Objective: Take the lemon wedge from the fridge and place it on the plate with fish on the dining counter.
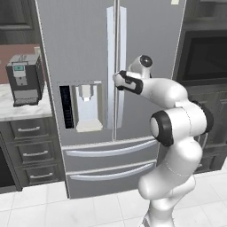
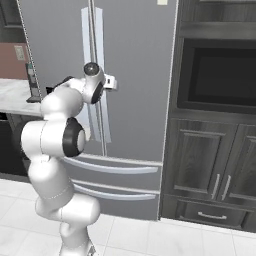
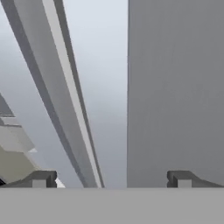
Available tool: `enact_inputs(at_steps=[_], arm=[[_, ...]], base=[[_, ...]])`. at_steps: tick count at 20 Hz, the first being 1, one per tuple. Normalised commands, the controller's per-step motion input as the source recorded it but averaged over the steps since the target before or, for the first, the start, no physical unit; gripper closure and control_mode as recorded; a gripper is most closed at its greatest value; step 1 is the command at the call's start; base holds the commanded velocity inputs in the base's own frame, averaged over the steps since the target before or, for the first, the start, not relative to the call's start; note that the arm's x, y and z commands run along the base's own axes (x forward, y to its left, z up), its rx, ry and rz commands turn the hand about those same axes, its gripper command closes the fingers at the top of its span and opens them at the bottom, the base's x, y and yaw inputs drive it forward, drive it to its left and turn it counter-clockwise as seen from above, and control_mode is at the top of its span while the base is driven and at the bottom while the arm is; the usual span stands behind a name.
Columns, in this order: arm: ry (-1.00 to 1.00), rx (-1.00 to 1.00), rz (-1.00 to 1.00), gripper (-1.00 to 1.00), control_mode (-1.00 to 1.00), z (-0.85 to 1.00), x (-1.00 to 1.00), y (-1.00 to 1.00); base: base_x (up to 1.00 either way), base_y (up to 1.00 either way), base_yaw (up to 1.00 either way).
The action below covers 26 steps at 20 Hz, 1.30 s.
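At the front of the fridge, both upper doors and the two lower drawers are shut, so the lemon wedge cannot be seen and its place inside cannot be told. The arm reaches forward at mid-door height, and its end effector sits close to the pair of tall vertical door handles that flank the centre seam. In the hand view the two dark finger tips stand wide apart with nothing between them; one pale handle bar runs up slanted between them, nearer the left tip, and flat grey door panel lies beyond the right tip. Whether a tip touches the bar cannot be told. The water dispenser panel is set in the left door, beside and below the hand. To the fridge's left, a marble surface over dark drawers carries a grey coffee machine. To the right stand dark cabinets with a built-in oven.
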Motion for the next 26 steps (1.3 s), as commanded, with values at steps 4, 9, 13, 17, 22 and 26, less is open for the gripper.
enact_inputs(at_steps=[4,9,13,17,22,26], arm=[[-0.04,0.0,0.0,-1.0,-1.0,-0.08,0.4,0.0],[0.0,0.0,0.0,-1.0,-1.0,-0.11,0.45,0.04],[0.0,0.0,0.0,-1.0,-1.0,-0.17,0.47,0.14],[0.0,0.0,0.0,-1.0,-1.0,-0.27,0.51,0.19],[0.0,0.0,0.0,1.0,-1.0,-0.24,0.41,0.13],[0.0,-0.02,0.0,1.0,-1.0,-0.12,0.3,0.07]], base=[[0.0,0.0,0.0],[0.0,0.0,0.0],[0.0,0.0,0.0],[0.0,0.0,0.0],[0.0,0.0,0.0],[0.0,0.0,0.0]])
